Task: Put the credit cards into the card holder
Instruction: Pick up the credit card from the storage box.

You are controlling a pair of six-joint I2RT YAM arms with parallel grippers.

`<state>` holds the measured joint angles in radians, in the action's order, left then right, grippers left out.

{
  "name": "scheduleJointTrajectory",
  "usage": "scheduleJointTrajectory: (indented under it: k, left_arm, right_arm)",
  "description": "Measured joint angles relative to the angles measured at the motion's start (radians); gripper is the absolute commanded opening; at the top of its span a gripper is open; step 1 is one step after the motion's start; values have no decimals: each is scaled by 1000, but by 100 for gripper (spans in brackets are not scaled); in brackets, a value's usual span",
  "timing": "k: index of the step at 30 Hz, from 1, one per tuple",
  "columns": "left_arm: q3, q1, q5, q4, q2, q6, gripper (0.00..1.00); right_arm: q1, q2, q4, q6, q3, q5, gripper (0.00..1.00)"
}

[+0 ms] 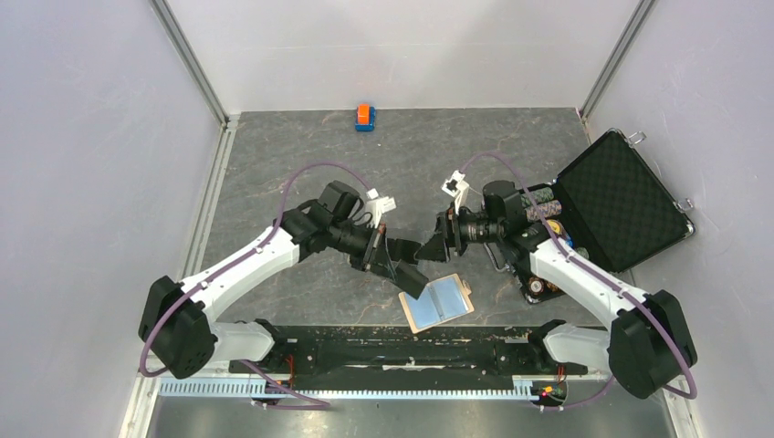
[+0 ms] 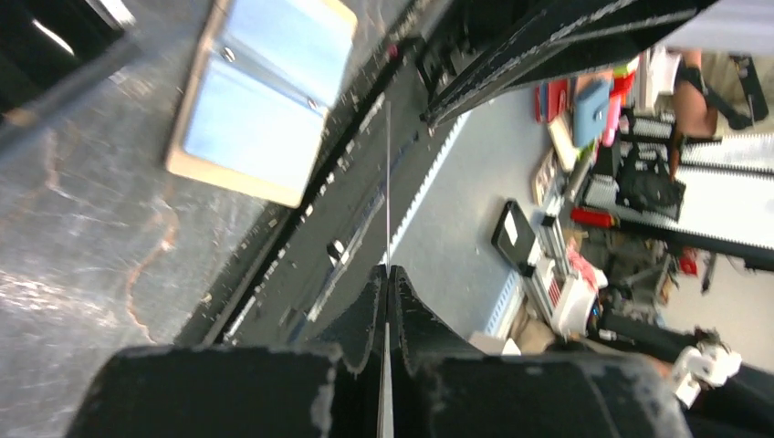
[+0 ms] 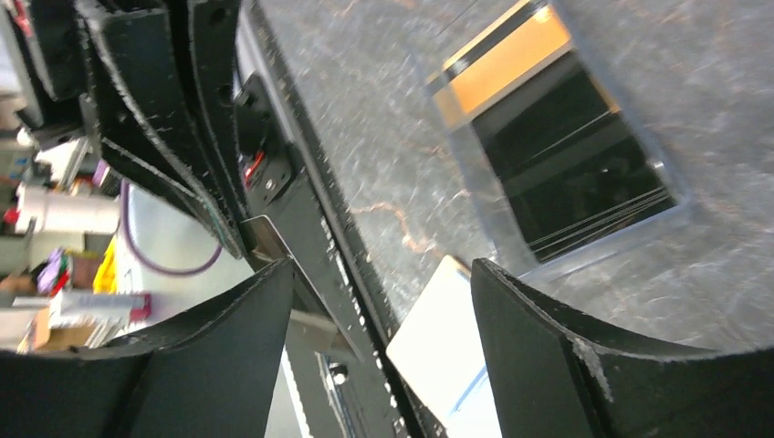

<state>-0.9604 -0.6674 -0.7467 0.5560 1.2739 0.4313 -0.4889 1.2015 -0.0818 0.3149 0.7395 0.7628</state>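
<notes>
A dark credit card (image 1: pixel 415 279) is being pinched edge-on between the closed-together fingers of the left gripper (image 2: pixel 388 278), above the worktop (image 1: pixel 301 182) near its near edge. The right gripper (image 3: pixel 381 292) is being held just beside it, fingers spread apart around nothing. The card holder (image 1: pixel 438 303) is lying open by the near edge. Orange and black credit cards (image 3: pixel 566 155) are sitting stacked in a clear tray (image 3: pixel 671 214).

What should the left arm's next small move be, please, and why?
Probably ease the left gripper toward the right one to hand over its card: it is shut on a thin black plastic card near it, while the right gripper stands open.
</notes>
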Motion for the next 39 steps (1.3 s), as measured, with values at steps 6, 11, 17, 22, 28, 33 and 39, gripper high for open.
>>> scheduleJointTrajectory:
  k: [6, 11, 17, 22, 28, 33, 39]
  left_arm:
    - [45, -55, -76, 19, 0, -14, 2]
    - [51, -75, -99, 15, 0, -14, 2]
    - [51, -79, -103, 10, 0, -14, 2]
    - [51, -82, -104, 7, 1, -14, 2]
    - [51, -82, -103, -4, 6, -14, 13]
    - [51, -81, -80, -3, 8, -14, 33]
    - [58, -83, 61, -14, -5, 9, 39]
  right_arm:
    - [0, -8, 69, 17, -88, 168, 64]
    - [-14, -11, 91, 28, -141, 249, 56]
    - [-64, -13, 106, 33, -159, 317, 48]
    - [-117, 1, 134, 39, -159, 342, 31]
    - [-133, 24, 154, 58, -159, 348, 0]
    - [-133, 24, 166, 67, -159, 361, 0]
    - [-135, 24, 176, 67, -160, 288, 0]
